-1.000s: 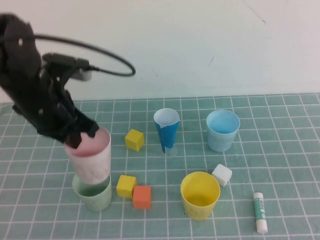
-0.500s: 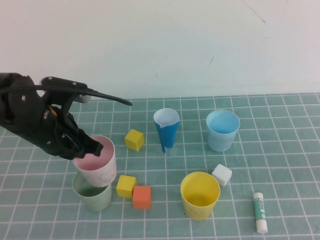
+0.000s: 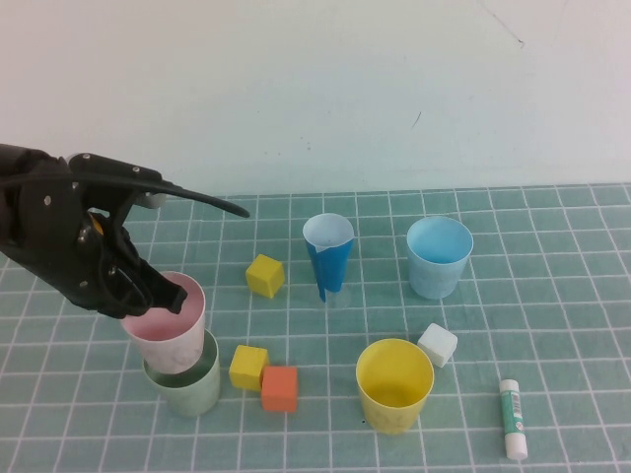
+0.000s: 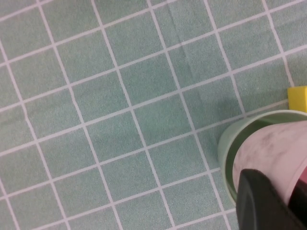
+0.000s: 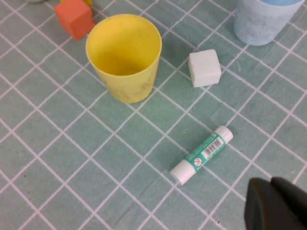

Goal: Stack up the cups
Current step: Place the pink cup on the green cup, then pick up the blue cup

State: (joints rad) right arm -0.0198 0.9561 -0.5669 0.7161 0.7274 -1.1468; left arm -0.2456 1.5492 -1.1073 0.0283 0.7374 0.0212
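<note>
Left gripper (image 3: 163, 294) pinched pink tapered plastic cup (image 3: 168, 330) rim, held at mouth of pale green plastic cup (image 3: 187, 386) beneath | right gripper (image 5: 276, 203) pressed shut, wrist view only, above capped glue stick (image 5: 201, 154); yellow plastic cup (image 5: 124, 57) beyond.

A pale, plain wall (image 3: 375, 89) rises behind, marked with a few faint scuffs; the surface (image 3: 552, 325) wears a teal-green mat ruled in a white grid; light is soft and even.
</note>
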